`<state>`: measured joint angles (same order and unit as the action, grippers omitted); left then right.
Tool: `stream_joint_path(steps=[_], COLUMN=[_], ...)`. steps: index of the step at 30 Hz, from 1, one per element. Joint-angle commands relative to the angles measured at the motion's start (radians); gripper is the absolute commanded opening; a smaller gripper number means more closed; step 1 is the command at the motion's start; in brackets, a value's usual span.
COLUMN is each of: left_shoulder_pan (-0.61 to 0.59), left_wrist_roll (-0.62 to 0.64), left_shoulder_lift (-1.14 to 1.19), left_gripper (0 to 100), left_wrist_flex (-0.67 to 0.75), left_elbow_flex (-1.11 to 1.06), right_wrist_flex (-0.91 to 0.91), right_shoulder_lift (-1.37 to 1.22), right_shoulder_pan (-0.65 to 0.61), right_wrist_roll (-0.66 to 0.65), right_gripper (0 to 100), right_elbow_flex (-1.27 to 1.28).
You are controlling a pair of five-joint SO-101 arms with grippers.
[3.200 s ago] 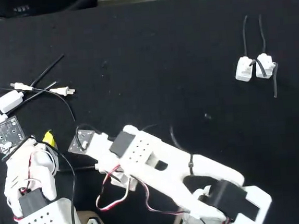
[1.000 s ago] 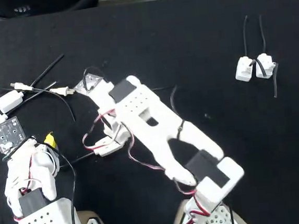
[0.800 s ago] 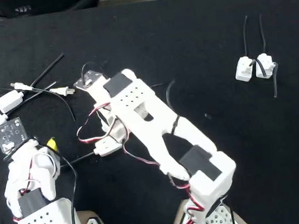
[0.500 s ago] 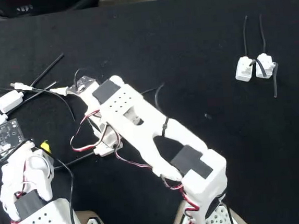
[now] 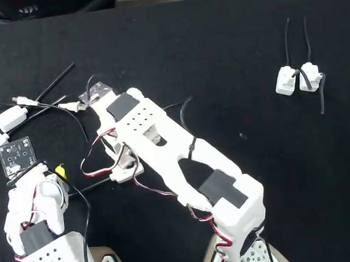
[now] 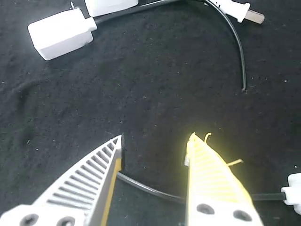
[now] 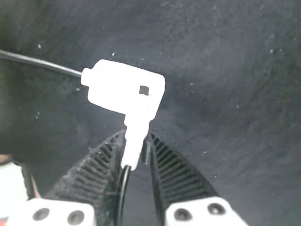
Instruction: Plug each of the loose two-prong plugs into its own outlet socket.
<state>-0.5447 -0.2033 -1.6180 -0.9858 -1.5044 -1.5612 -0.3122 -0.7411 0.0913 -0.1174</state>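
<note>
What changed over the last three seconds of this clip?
The right gripper swung from near its base out toward the table's left, and its jaws now clamp the black cable of a white plug. The open left gripper barely shifted; the two white blocks with black cables at far right stayed put.

Black-clothed table (image 5: 216, 41) under scattered white plugs (image 5: 24, 101) and sockets (image 5: 9, 119)

No word, number or sign can be read on any surface. In the right wrist view, the white block (image 7: 117, 89) at the centre carries a small dark square mark, not a letter. In the high view, the board (image 5: 17, 154) at left bears pale dots too small to read.
</note>
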Motion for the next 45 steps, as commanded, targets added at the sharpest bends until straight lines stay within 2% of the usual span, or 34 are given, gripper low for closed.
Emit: stream_joint_path(steps=[1, 6, 18, 27, 45], left_shoulder_pan=[0.004, 0.004, 0.002, 0.002, 0.001], left_wrist_roll=[-0.008, -0.008, -0.008, -0.008, -0.008], left_shoulder_lift=[-0.009, -0.009, -0.009, -0.009, -0.009], left_gripper=[22, 22, 22, 22, 22], left_wrist_flex=[0.000, 0.000, 0.000, 0.000, 0.000], left_elbow_flex=[0.013, 0.013, 0.013, 0.013, 0.013], right_wrist_flex=[-0.026, -0.143, -0.146, -0.193, -0.196], right_shoulder_lift=[0.008, 0.008, -0.128, -0.134, -0.193], right_shoulder_pan=[0.040, 0.028, 0.011, 0.005, -0.017], right_wrist_roll=[0.034, 0.031, 0.026, 0.031, 0.025], right_gripper=[1.1, 1.1, 1.1, 1.1, 1.1], right_elbow_flex=[-0.061, -0.145, -0.182, -0.283, -0.245])
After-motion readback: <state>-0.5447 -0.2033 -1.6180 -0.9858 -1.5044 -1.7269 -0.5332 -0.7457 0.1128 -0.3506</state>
